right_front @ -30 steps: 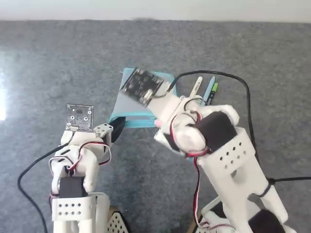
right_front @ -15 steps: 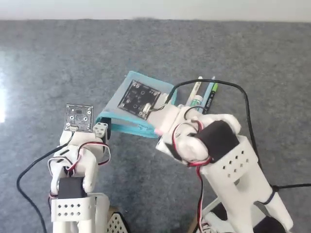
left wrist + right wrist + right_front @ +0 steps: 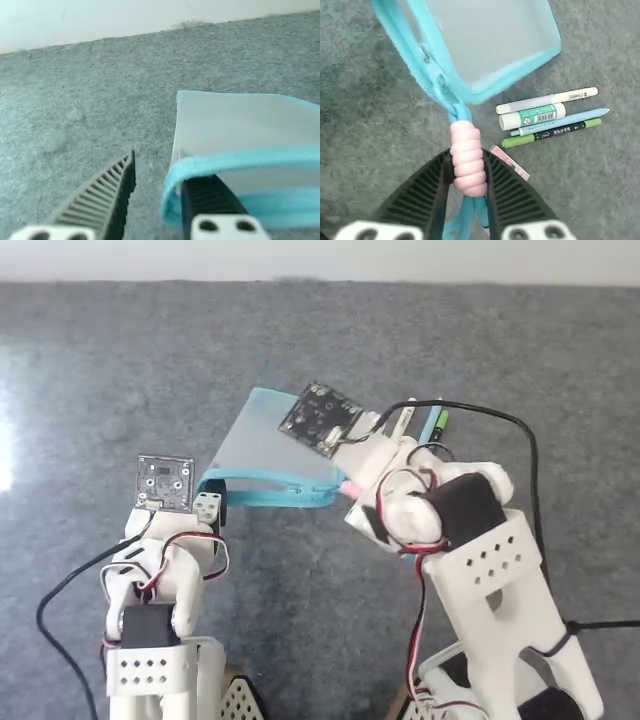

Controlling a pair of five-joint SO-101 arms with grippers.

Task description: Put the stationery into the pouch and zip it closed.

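Translucent blue-trimmed pouch (image 3: 485, 40), pens (image 3: 550, 117) beside it

Soft, even light is falling over the grey table (image 3: 120, 350), leaving only a faint shadow beside the pouch (image 3: 265, 445), while a pale glare is washing the surface far left of the pouch.

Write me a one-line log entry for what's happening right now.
right jaws: shut on pink zipper pull | left jaws: open, one under pouch rim | pens, glue stick: outside pouch

the table (image 3: 120, 360) has a grey fuzzy top. a see-through pouch (image 3: 265, 445) with blue edges sits on it. near the pouch lie pens (image 3: 555, 131), a glue stick (image 3: 532, 117) and a small flat piece (image 3: 509, 162).
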